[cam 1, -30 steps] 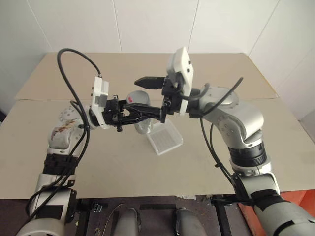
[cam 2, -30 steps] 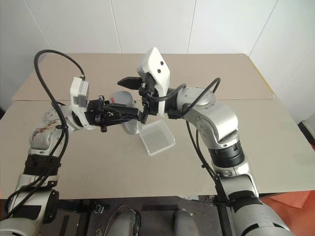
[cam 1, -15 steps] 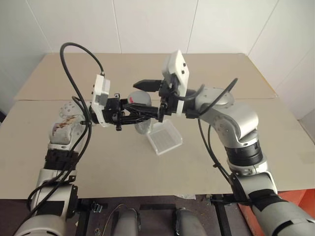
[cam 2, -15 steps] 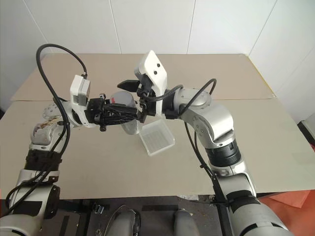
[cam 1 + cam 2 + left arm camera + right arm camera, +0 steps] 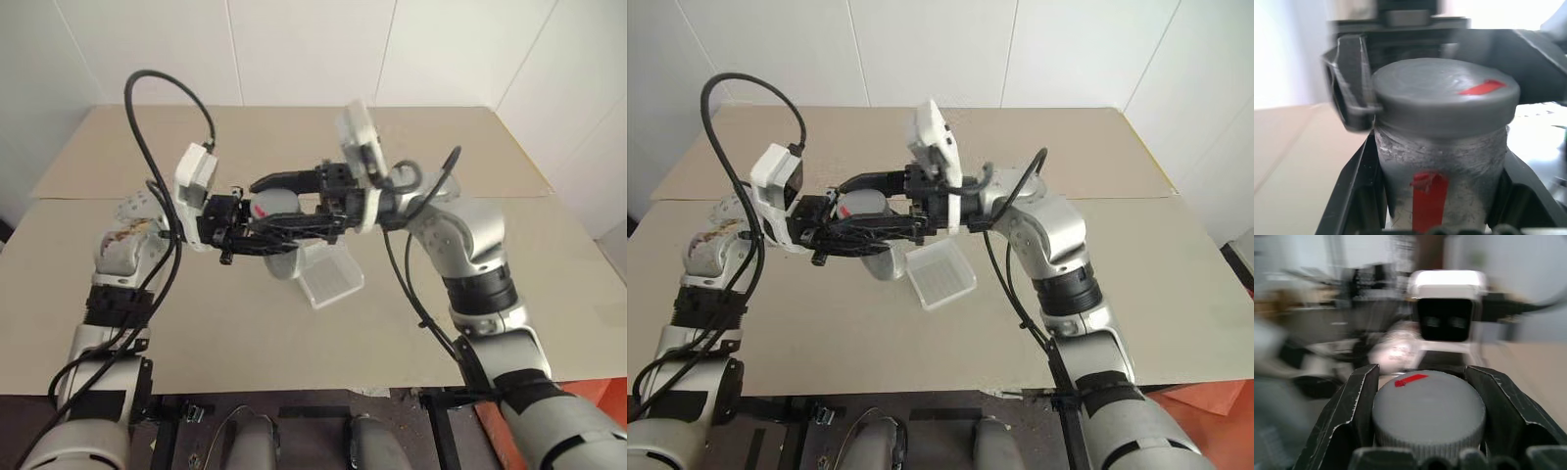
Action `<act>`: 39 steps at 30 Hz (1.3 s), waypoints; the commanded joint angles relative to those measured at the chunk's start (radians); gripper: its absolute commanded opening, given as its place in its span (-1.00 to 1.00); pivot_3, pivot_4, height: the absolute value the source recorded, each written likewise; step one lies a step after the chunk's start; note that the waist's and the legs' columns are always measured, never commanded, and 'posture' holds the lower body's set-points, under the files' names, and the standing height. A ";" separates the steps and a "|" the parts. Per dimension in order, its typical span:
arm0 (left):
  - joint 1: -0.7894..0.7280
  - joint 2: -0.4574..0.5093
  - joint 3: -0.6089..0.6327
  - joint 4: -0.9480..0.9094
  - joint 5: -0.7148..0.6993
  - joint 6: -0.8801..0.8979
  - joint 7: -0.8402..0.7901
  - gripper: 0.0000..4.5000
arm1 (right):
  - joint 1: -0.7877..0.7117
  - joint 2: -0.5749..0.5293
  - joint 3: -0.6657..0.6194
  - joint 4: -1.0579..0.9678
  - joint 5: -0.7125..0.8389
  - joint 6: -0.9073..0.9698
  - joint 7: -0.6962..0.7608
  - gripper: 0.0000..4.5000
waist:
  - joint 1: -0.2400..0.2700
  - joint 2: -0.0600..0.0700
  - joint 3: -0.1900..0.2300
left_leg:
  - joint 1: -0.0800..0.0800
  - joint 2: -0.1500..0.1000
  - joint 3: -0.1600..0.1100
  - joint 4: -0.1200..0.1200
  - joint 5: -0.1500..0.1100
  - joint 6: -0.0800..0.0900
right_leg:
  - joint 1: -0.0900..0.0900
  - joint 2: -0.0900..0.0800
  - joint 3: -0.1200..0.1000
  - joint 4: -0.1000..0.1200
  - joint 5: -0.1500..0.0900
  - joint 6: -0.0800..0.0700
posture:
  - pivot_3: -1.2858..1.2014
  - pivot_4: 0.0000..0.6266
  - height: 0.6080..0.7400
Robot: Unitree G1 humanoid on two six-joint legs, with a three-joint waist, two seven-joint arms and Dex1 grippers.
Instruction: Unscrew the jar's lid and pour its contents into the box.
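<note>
Jar (image 5: pixel 1442 171) is in the air over the table (image 5: pixel 196 323), my left gripper (image 5: pixel 1442 196) clamped on its body. My right gripper (image 5: pixel 1427 406) is closed on the lid (image 5: pixel 1428 413), one finger on each side of its rim. Box (image 5: pixel 328 277) lies on the table just below the jar.

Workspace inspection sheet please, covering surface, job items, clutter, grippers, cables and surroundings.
Surface: beige table, two boards meeting at a seam.
Jar: held upright above the table, red label on its side.
Lid: on the jar, red mark on top.
Box: on the table below the jar; contents not discernible.
Clutter: nothing seen.
Left gripper: shut on the jar's body.
Right gripper: shut on the lid.
Cables: black cable looping above the left arm.
Surroundings: white panelled wall.
</note>
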 commanded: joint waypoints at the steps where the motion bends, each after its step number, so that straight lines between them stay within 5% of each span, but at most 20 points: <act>1: -0.048 0.058 -0.024 0.005 -0.084 0.006 -0.005 -0.09 | -0.081 0.002 0.029 0.128 0.069 -0.118 0.314 0.22 | -0.001 0.000 0.000 | 0.000 0.000 0.000 0.000 0.000 0.000 | 0.000 0.000 0.000 0.000 0.000 0.000 | 0.03 -0.52 1.00; 8: -0.082 0.081 -0.103 -0.012 -0.127 -0.020 -0.005 -0.09 | -0.186 0.003 0.213 0.349 0.133 -0.311 0.341 0.22 | -0.018 0.001 0.000 | 0.000 0.001 0.000 0.000 0.000 0.000 | -0.001 0.000 0.000 0.001 0.000 0.000 | 0.03 -0.52 1.00; 9: -0.081 0.081 -0.102 -0.010 -0.125 -0.023 -0.005 -0.09 | -0.193 0.004 0.218 0.364 0.136 -0.321 0.341 0.55 | -0.019 0.001 0.000 | 0.000 0.001 0.000 0.000 0.000 0.000 | -0.001 0.000 0.000 0.001 0.000 0.000 | 0.03 -0.52 1.00; 13: -0.064 0.102 -0.096 -0.004 -0.119 -0.035 -0.005 -0.09 | -0.198 0.009 0.188 0.400 0.110 -0.344 0.341 1.00 | -0.021 0.001 0.001 | 0.000 0.001 0.000 0.000 0.000 0.000 | -0.001 0.000 0.000 0.001 0.000 0.000 | 0.03 -0.52 1.00; 21: -0.011 0.103 -0.017 0.029 -0.073 -0.035 -0.004 -0.09 | -0.091 -0.068 0.002 0.254 0.046 -0.281 0.194 1.00 | -0.012 0.001 0.001 | 0.000 0.001 -0.001 0.000 0.000 0.000 | -0.001 0.000 0.000 0.002 0.000 0.000 | 0.03 -0.52 1.00; 26: 0.048 0.094 0.046 0.053 -0.028 -0.060 0.055 -0.09 | 0.092 -0.149 -0.085 -0.083 0.018 -0.160 -0.085 1.00 | -0.002 0.001 0.001 | 0.000 0.001 -0.001 0.000 0.000 0.000 | -0.001 0.000 0.000 0.002 0.000 0.000 | 0.03 -0.52 1.00; 33: 0.085 0.044 0.084 0.044 0.044 -0.121 0.174 -0.09 | 0.146 -0.069 -0.040 -0.361 -0.056 0.090 -0.504 1.00 | -0.006 0.001 0.001 | 0.000 0.001 0.000 0.000 0.000 0.000 | -0.002 0.000 0.001 0.003 0.000 0.000 | 0.03 -0.52 1.00; 39: 0.088 0.009 0.083 0.027 0.054 -0.115 0.193 -0.09 | 0.130 0.017 0.020 -0.390 -0.089 0.151 -0.604 1.00 | 0.000 0.001 0.001 | 0.000 0.000 0.000 0.001 0.000 0.000 | -0.002 0.000 0.000 0.002 0.000 0.000 | 0.03 -0.52 1.00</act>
